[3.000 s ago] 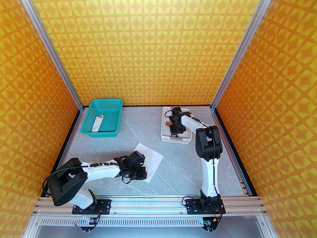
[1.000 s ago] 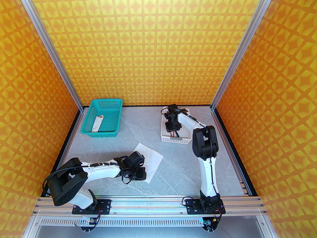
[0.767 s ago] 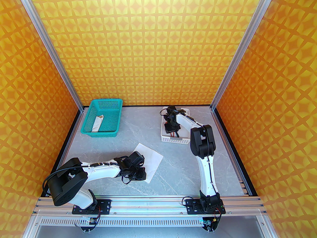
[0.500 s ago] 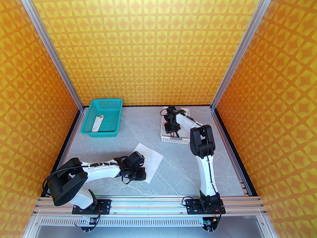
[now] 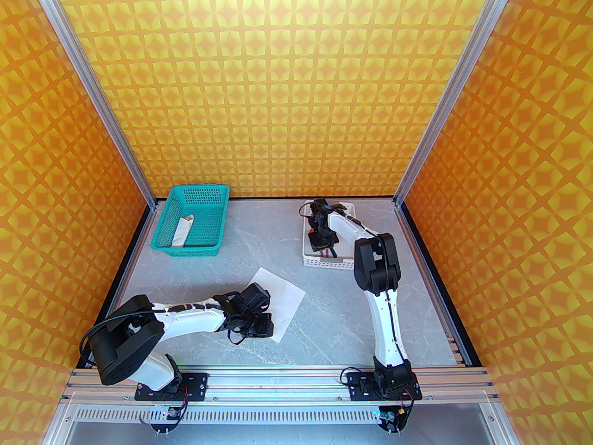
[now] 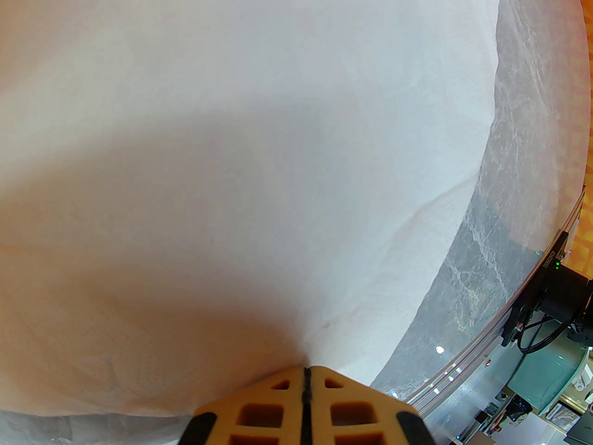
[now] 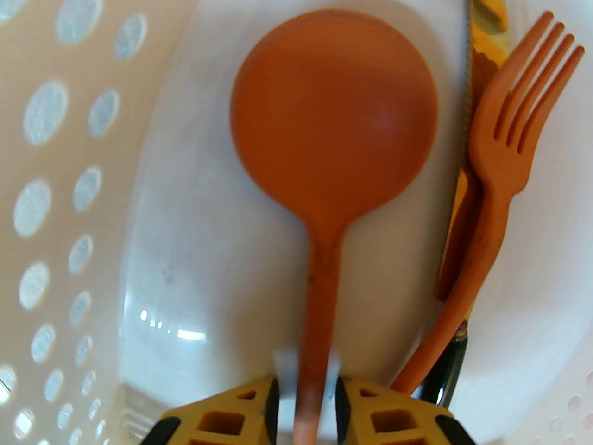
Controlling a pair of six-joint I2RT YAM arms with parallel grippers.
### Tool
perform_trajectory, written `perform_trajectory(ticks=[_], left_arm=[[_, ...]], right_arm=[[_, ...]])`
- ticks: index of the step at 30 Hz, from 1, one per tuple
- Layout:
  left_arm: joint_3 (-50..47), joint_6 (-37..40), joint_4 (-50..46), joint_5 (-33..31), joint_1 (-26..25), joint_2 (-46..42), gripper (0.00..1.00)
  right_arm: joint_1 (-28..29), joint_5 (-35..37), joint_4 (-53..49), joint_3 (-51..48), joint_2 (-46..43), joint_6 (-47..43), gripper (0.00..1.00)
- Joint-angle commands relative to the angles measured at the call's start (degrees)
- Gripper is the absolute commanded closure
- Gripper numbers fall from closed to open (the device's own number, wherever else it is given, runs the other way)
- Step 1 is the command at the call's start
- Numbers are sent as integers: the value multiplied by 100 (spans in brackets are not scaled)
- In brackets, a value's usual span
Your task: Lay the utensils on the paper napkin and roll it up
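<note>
Spoon (image 7: 333,109) handle sits inside right end effector (image 7: 306,390), long axis near-far; grasp unclear. Left end effector (image 6: 305,371) clenched, tip on napkin (image 6: 231,109).

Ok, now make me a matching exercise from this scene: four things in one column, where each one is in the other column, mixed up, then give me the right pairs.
Things
1. spoon
2. fork
3. paper napkin
4. white paper tube

Places
A. inside the teal basket
B. spread on the table, under the closed tips of the left gripper
C. in the white basket, handle between the fingers of the right gripper
D. in the white basket, lying on top of the knife

Pairs: 1-C, 2-D, 3-B, 4-A
</note>
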Motion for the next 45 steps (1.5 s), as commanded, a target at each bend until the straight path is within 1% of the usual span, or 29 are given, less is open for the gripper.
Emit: perform_trajectory(ticks=[1, 10, 13, 16, 17, 20, 23, 32, 41, 45], left_arm=[[124, 120, -127, 23, -43, 109, 92], [169, 120, -142, 14, -57, 153, 92], [188, 120, -147, 14, -51, 155, 92], [195, 129, -151, 5, -56, 154, 92], [195, 127, -158, 5, -54, 154, 92], [187, 138, -170, 3, -58, 149, 92], [180, 137, -189, 0, -61, 128, 92], [220, 111, -113, -4, -61, 118, 90], [269, 126, -65, -5, -66, 36, 85], [292, 127, -54, -4, -67, -137, 81]], right_arm=[[-17, 209, -553, 83, 353, 15, 73], [-17, 161, -960, 540, 627, -87, 76], [-15, 135, -1010, 597, 660, -117, 81], [-17, 128, -933, 537, 614, -135, 89], [-17, 141, -862, 483, 573, -123, 90], [-18, 253, -588, 253, 356, -42, 91], [-35, 413, -284, 9, 27, 23, 91], [-149, 468, 116, -385, -629, 126, 91], [-167, 435, 527, -814, -1299, 224, 91], [-167, 468, 642, -990, -1699, 253, 91]])
